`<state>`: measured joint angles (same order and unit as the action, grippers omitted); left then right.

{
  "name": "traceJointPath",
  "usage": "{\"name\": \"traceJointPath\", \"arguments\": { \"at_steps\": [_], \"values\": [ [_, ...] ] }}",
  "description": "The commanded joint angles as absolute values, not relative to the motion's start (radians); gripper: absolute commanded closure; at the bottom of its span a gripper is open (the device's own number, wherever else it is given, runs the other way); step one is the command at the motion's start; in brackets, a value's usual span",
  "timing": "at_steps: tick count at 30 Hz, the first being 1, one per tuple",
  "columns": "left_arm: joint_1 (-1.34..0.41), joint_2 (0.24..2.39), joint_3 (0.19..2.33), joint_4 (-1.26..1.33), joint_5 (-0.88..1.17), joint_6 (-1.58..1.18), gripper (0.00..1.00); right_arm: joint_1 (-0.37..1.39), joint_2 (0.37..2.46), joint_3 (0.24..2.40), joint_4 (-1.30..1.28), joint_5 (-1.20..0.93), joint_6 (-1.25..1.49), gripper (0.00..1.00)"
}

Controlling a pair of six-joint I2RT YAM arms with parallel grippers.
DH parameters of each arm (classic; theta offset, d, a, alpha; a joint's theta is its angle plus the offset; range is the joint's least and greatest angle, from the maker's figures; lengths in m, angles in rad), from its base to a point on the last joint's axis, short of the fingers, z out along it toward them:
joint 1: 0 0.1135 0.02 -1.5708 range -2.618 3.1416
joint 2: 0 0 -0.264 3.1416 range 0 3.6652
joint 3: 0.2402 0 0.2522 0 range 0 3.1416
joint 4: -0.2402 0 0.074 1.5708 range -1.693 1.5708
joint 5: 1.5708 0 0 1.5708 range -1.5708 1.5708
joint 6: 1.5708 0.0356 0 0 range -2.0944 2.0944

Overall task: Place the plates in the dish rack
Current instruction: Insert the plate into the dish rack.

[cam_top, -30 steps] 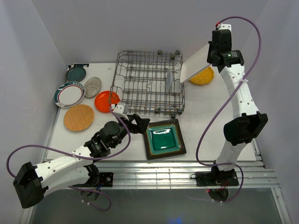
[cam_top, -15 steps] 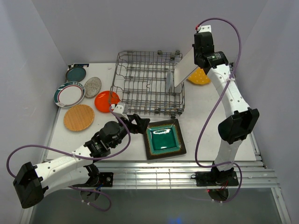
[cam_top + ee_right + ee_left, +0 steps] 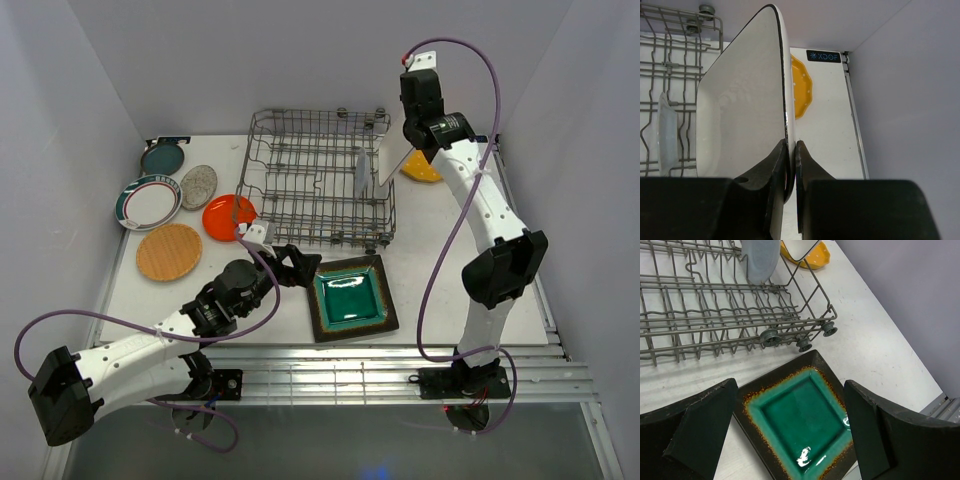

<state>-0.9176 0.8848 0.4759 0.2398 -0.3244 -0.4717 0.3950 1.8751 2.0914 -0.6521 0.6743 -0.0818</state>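
My right gripper (image 3: 411,138) (image 3: 791,150) is shut on the edge of the white rectangle plate (image 3: 392,162) (image 3: 740,110), held upright just over the right rim of the dish rack (image 3: 300,190) (image 3: 670,60). A pale blue plate (image 3: 361,172) (image 3: 667,135) stands in the rack's tines. The yellow scalloped plate (image 3: 424,170) (image 3: 801,92) lies on the table behind the held plate. My left gripper (image 3: 297,268) (image 3: 790,425) hangs open over the dark square plate with a green centre (image 3: 350,297) (image 3: 802,422), its fingers (image 3: 875,430) apart on either side of it.
Left of the rack lie the orange plate (image 3: 225,215), wood-tone plate (image 3: 169,251), teal-rimmed white plate (image 3: 148,202), speckled grey plate (image 3: 198,186) and teal plate (image 3: 162,157). Walls close in the table at the back and on both sides.
My right arm has swung left with the white rectangle plate, from above the yellow plate to the rack's right rim, turning it more upright. The left arm has not moved.
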Motion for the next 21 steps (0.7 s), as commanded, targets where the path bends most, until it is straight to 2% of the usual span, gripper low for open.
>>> {"name": "traceJointPath", "arguments": {
  "at_steps": [1, 21],
  "values": [
    [-0.914, 0.881, 0.517, 0.239, -0.311, -0.476, 0.02, 0.422, 1.865, 2.161, -0.430, 0.758, -0.100, 0.92],
    [-0.913, 0.891, 0.517, 0.241, -0.310, -0.476, 0.02, 0.523, 1.930, 2.120, -0.285, 0.939, -0.245, 0.92]
  ]
}}
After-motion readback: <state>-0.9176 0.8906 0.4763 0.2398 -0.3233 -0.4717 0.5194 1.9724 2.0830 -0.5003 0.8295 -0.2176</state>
